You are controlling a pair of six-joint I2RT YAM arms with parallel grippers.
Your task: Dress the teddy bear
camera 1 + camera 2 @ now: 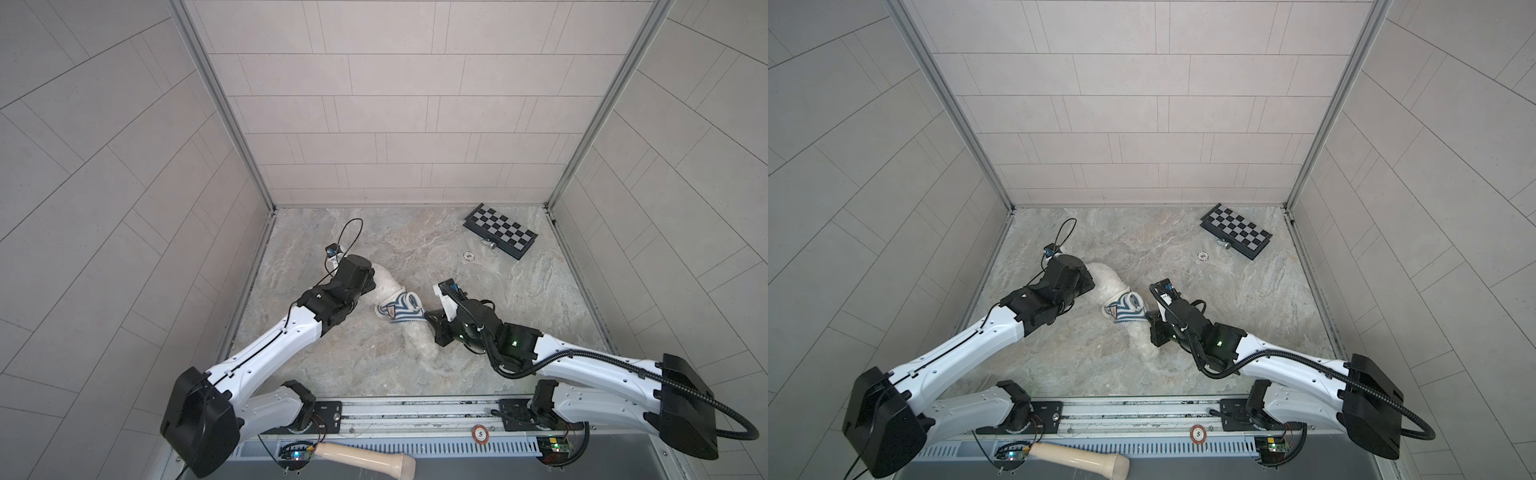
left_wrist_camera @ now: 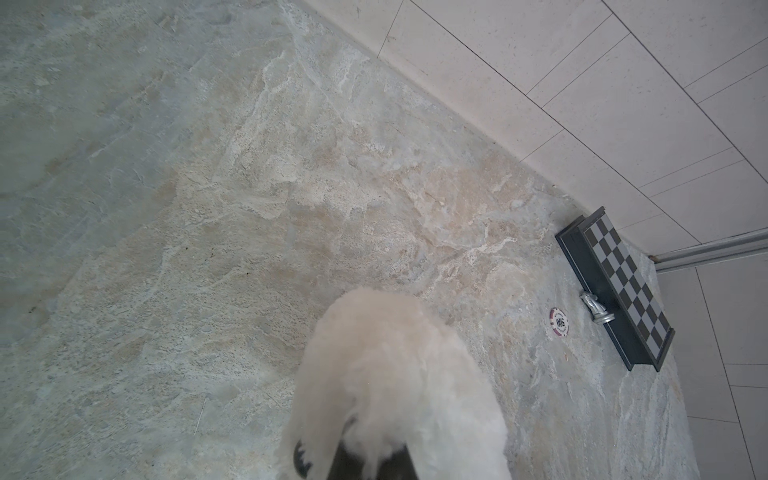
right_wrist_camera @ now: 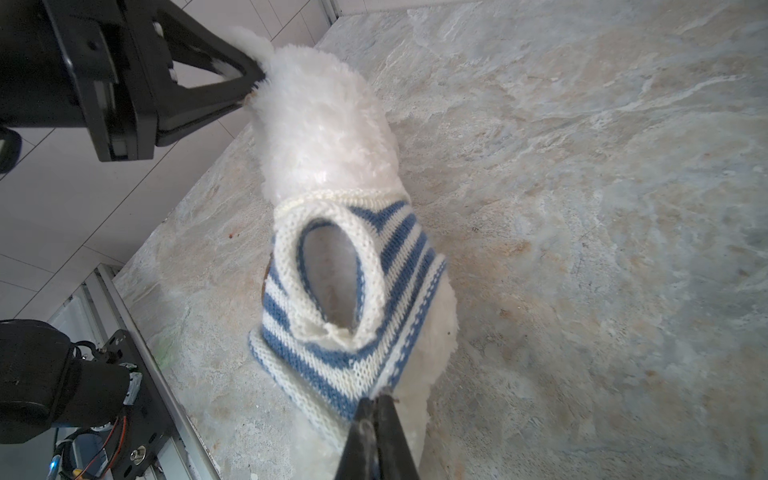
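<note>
The bear [image 1: 388,282] is lying on the table [image 1: 519,299], running from far left to near right between the two arms. A blue-and-white striped shirt [image 3: 399,257] is sitting around its middle, bunched up, and bare fur is showing on both sides of it. One armhole [image 3: 328,282] is gaping open. The left fingers [image 3: 254,81] are pinching tight on the fluff at the bear's far-left end; I cannot tell which part of the bear that is. The right fingers [image 3: 378,399] are closing hard on the shirt's hem at its near-right edge, right where the knit is meeting the fur. Well apart, at the far right of the table, a chessboard [image 1: 500,230] is lying. A silver chess piece [image 1: 490,245] is resting just beside its near edge, and a chip [image 1: 468,256] is sitting near that.
</note>
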